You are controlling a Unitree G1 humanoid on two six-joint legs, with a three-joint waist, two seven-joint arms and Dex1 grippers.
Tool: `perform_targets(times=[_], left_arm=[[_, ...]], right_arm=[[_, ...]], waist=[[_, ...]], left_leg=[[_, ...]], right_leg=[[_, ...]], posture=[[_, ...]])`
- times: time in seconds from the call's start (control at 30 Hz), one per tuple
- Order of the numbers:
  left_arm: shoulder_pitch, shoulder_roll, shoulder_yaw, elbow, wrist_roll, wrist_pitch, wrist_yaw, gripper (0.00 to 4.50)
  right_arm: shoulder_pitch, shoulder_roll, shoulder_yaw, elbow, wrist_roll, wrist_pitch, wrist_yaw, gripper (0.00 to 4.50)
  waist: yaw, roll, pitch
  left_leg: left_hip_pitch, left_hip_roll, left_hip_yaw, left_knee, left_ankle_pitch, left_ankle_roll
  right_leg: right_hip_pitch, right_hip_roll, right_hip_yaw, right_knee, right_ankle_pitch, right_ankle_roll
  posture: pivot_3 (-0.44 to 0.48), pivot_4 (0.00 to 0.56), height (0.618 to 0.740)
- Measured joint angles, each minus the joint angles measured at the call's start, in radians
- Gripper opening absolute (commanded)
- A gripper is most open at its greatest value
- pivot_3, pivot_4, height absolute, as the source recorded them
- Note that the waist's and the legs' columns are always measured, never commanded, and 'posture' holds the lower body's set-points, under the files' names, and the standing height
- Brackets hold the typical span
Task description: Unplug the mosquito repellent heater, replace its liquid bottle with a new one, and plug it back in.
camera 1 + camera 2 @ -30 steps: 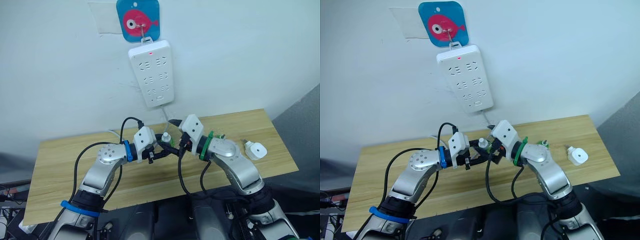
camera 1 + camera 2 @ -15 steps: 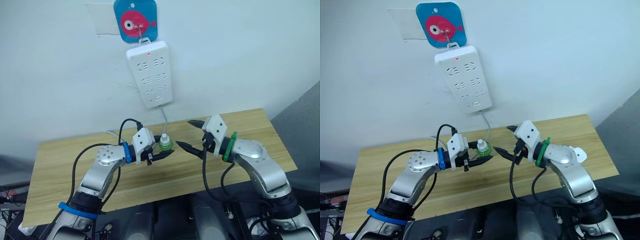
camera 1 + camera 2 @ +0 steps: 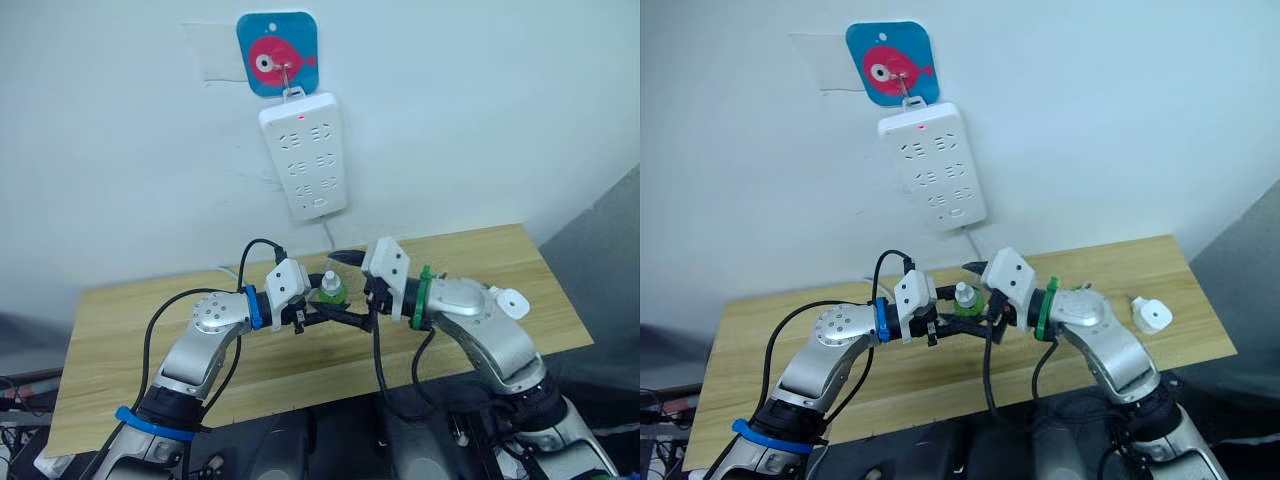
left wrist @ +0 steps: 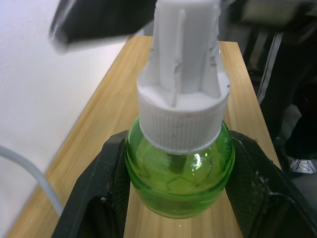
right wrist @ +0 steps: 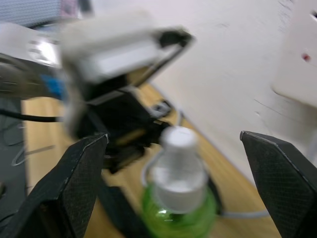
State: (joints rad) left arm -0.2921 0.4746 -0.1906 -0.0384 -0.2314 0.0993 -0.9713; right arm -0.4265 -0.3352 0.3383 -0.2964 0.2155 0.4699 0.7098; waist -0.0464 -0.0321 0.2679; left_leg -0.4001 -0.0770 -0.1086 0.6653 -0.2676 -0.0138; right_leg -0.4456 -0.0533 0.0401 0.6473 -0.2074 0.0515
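The left gripper (image 4: 178, 198) is pinching the green bottle (image 4: 179, 173) above the desk (image 3: 120, 330); the right gripper's (image 5: 173, 173) fingers are spreading around its cap

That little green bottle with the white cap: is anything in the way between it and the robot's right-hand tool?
Nothing visible stands between them. The left tool is shut on the round green glass bottle, holding it above the wooden table. The right tool is open, one finger to each side of the bottle's white ribbed cap, with only open air in between.

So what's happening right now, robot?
Left pincer shut on green bottle. Right pincer open around its cap. Heater unplugged, on table.
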Motion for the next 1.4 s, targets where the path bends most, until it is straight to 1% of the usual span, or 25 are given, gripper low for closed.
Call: perform_targets(times=[0.2, 0.37, 0.47, 0.57, 0.67, 0.73, 0.93, 1.03, 1.2, 1.23, 1.33, 1.37, 1.4], left_arm=[[0.003, 0.0, 0.0, 0.0, 0.0, 0.002, 0.004, 2.23], [0.002, 0.0, 0.0, 0.0, 0.002, 0.004, 0.021, 2.23], [0.004, 0.001, 0.001, 0.0, 0.001, 0.003, 0.016, 2.23], [0.003, 0.002, 0.001, 0.0, 0.001, 0.003, 0.013, 2.23], [-0.002, 0.001, 0.0, 0.001, 0.001, 0.002, 0.003, 2.23], [-0.004, 0.001, 0.0, 0.001, 0.002, 0.001, -0.001, 2.23], [-0.005, 0.001, 0.0, 0.005, 0.008, 0.0, -0.003, 2.23], [-0.005, 0.001, -0.001, 0.005, 0.01, 0.0, -0.003, 2.23], [-0.001, 0.003, -0.001, 0.0, 0.011, 0.0, -0.011, 2.23], [0.004, 0.003, -0.001, -0.005, 0.011, 0.001, -0.015, 2.23], [0.006, 0.003, -0.002, -0.007, 0.012, 0.003, -0.021, 2.23], [0.011, 0.005, -0.002, -0.007, 0.013, 0.005, -0.02, 2.23], [0.012, 0.004, -0.002, -0.007, 0.013, 0.005, -0.019, 2.23]], right_arm=[[-0.009, -0.022, -0.019, 0.035, -0.007, -0.022, -0.004, 4.48], [0.023, -0.089, -0.041, 0.012, 0.007, -0.029, 0.027, 4.48], [0.059, -0.153, -0.106, -0.015, 0.026, -0.003, 0.039, 4.48], [0.078, -0.185, -0.136, -0.069, 0.076, 0.03, 0.073, 4.48], [0.083, -0.167, -0.144, -0.109, 0.144, 0.079, 0.091, 4.48], [0.075, -0.125, -0.142, -0.125, 0.193, 0.134, 0.08, 4.48], [0.016, -0.043, -0.106, -0.134, 0.202, 0.19, 0.014, 4.48], [0.014, -0.032, -0.096, -0.133, 0.198, 0.193, 0.001, 3.92], [0.012, -0.032, -0.075, -0.129, 0.188, 0.189, -0.002, 2.18], [0.012, -0.032, -0.067, -0.128, 0.183, 0.188, 0.001, 1.73], [0.012, -0.035, -0.055, -0.117, 0.169, 0.173, 0.009, 0.65], [0.009, -0.037, -0.054, -0.116, 0.164, 0.167, 0.012, 0.36], [0.007, -0.041, -0.051, -0.115, 0.16, 0.164, 0.015, 0.28]], waist=[[-0.001, 0.0, -0.001], [-0.001, 0.0, -0.001], [0.0, 0.0, -0.001], [-0.003, 0.0, -0.001], [-0.011, 0.0, -0.001], [-0.011, 0.0, -0.001], [-0.01, 0.001, -0.001], [-0.008, 0.0, -0.001], [-0.009, 0.001, -0.001], [-0.009, 0.001, -0.001], [-0.009, 0.001, -0.001], [-0.009, 0.001, -0.001], [-0.009, 0.001, -0.001]], left_leg=[[0.0, 0.0, 0.0, 0.0, 0.0, 0.0], [0.0, 0.0, 0.0, 0.0, 0.0, 0.0], [0.0, 0.0, 0.0, 0.0, 0.0, 0.0], [0.0, 0.001, 0.0, 0.0, -0.001, 0.001], [0.0, 0.001, 0.0, 0.0, -0.001, 0.002], [0.0, 0.001, 0.0, 0.0, -0.001, 0.002], [0.0, 0.001, 0.0, 0.0, -0.001, 0.001], [0.0, 0.001, 0.0, 0.0, -0.001, 0.001], [0.0, 0.001, 0.0, 0.0, -0.001, 0.002], [0.0, 0.001, 0.0, 0.0, -0.001, 0.001], [0.0, 0.001, 0.0, 0.0, -0.001, 0.002], [0.0, 0.001, 0.0, 0.0, -0.001, 0.002], [0.0, 0.001, 0.0, 0.0, -0.001, 0.002]], right_leg=[[0.0, 0.0, 0.0, 0.001, 0.0, 0.0], [0.0, 0.0, 0.0, 0.001, 0.0, 0.0], [0.0, 0.0, 0.0, 0.0, 0.0, 0.0], [0.0, 0.001, 0.0, 0.001, 0.0, 0.0], [0.0, 0.001, 0.0, 0.001, 0.0, 0.0], [0.0, 0.001, 0.0, 0.001, 0.0, 0.0], [0.0, 0.0, 0.0, 0.0, 0.0, 0.0], [0.0, 0.0, 0.0, 0.0, 0.0, 0.0], [0.0, 0.0, 0.0, 0.001, 0.0, 0.0], [0.0, 0.0, 0.0, 0.001, 0.0, 0.0], [0.0, 0.0, 0.0, 0.001, 0.0, 0.0], [0.0, 0.0, 0.0, 0.001, 0.0, 0.0], [0.0, 0.0, 0.0, 0.001, 0.0, 0.0]], posture=[[-0.07, 0.216, 0.74], [-0.082, 0.218, 0.74], [-0.089, 0.223, 0.74], [-0.094, 0.223, 0.74], [-0.098, 0.225, 0.74], [-0.099, 0.224, 0.74], [-0.092, 0.232, 0.74], [-0.085, 0.234, 0.74], [-0.077, 0.235, 0.74], [-0.075, 0.24, 0.74], [-0.072, 0.24, 0.74], [-0.072, 0.24, 0.74], [-0.069, 0.242, 0.74]])
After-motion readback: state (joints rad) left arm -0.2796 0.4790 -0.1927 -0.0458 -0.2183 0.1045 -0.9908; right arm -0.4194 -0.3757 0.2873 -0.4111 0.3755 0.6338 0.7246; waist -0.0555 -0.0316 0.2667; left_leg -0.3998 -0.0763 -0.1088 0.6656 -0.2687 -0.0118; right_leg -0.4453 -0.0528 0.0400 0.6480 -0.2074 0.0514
